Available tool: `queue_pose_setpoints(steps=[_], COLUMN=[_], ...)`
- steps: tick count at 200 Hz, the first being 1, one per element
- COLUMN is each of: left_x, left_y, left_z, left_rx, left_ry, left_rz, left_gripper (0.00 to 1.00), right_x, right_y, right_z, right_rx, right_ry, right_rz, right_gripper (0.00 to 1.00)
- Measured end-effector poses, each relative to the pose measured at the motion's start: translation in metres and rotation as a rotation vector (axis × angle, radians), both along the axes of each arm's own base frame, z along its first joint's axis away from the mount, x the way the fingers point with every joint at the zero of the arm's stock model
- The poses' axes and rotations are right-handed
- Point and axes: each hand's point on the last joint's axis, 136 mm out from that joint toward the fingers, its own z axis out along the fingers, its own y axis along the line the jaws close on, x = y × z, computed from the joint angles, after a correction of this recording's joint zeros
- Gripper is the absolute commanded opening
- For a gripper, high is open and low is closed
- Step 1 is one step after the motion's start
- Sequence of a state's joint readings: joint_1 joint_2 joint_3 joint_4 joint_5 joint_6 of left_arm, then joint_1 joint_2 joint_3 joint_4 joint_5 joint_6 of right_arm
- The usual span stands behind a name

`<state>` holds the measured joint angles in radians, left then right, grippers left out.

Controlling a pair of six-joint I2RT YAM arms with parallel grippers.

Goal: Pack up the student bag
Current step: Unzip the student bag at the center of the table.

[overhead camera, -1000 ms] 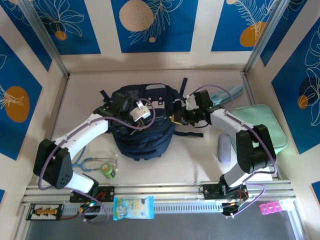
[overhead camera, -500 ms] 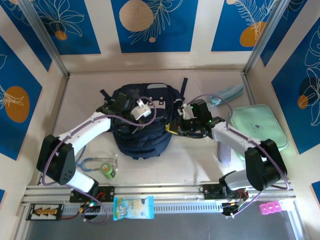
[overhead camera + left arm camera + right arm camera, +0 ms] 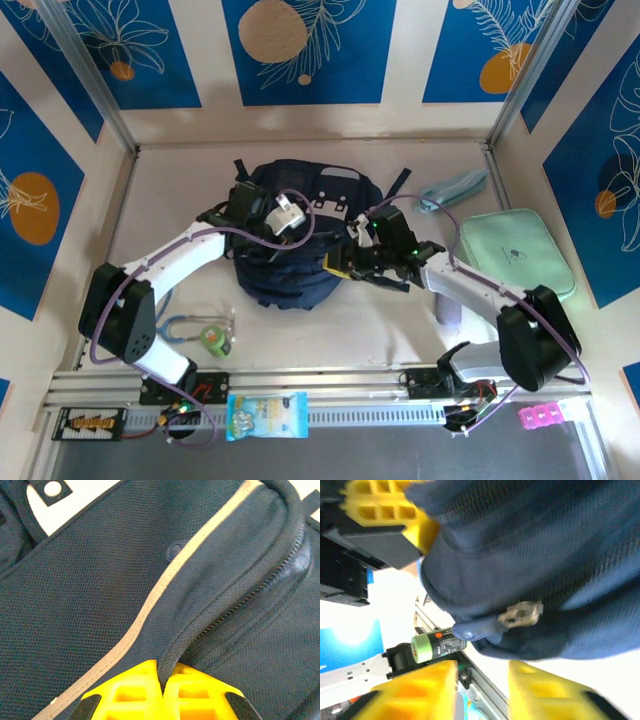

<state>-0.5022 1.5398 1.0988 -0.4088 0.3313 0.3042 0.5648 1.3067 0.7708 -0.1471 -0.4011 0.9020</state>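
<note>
The student bag (image 3: 300, 262), a navy backpack with a grey-white patch, lies at the table's centre between the arms. My left gripper (image 3: 164, 667) is shut on a fold of the bag's fabric beside a closed zip (image 3: 250, 597); from above it sits on the bag's upper left (image 3: 262, 208). My right gripper (image 3: 482, 680) stands open at the bag's near right edge (image 3: 338, 262), nothing between its yellow fingers (image 3: 415, 690). Just beyond its tips hang the metal zip slider (image 3: 522, 614) and its blue pull tab (image 3: 472, 629).
A mint-green zip case (image 3: 520, 250) lies at the right, a light-blue pouch (image 3: 455, 188) behind it. A green-capped cylinder (image 3: 214, 338) and a blue looped cord (image 3: 180, 328) lie near left. A snack packet (image 3: 266, 415) rests on the front rail (image 3: 340, 385).
My right gripper slid left and nearer along the bag's edge, then opened and let go of the zip pull. The bag shifted slightly right and back. The left gripper kept its hold.
</note>
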Motion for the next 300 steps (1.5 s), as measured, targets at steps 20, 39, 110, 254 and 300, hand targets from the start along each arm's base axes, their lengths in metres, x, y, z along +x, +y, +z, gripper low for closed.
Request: queue_pose_setpoints(steps=[20,39,110,254,300], left_x=[0.005,0.005,0.004,0.001,0.004], left_y=[-0.003,-0.004,-0.003,-0.002,-0.001], left_z=[0.005,0.006,0.016,0.015,0.019], left_rx=[-0.019,-0.022,-0.034,-0.035,-0.041], left_ry=[-0.025,-0.031,-0.052,-0.051,-0.067], left_rz=[-0.002,-0.003,-0.003,-0.003,0.006], left_gripper=[0.00,0.00,0.00,0.00,0.00], right_x=[0.001,0.009,0.029,0.040,0.042], right_y=[-0.015,-0.027,-0.022,-0.004,-0.003], right_z=[0.001,0.003,0.011,-0.019,-0.012], right_rx=[-0.101,-0.213,-0.465,-0.487,-0.327], right_ry=[-0.056,-0.138,-0.389,-0.347,-0.304], right_rz=[-0.035,-0.047,0.040,0.047,0.011], right_gripper=[0.51,0.51,0.47,0.24,0.27])
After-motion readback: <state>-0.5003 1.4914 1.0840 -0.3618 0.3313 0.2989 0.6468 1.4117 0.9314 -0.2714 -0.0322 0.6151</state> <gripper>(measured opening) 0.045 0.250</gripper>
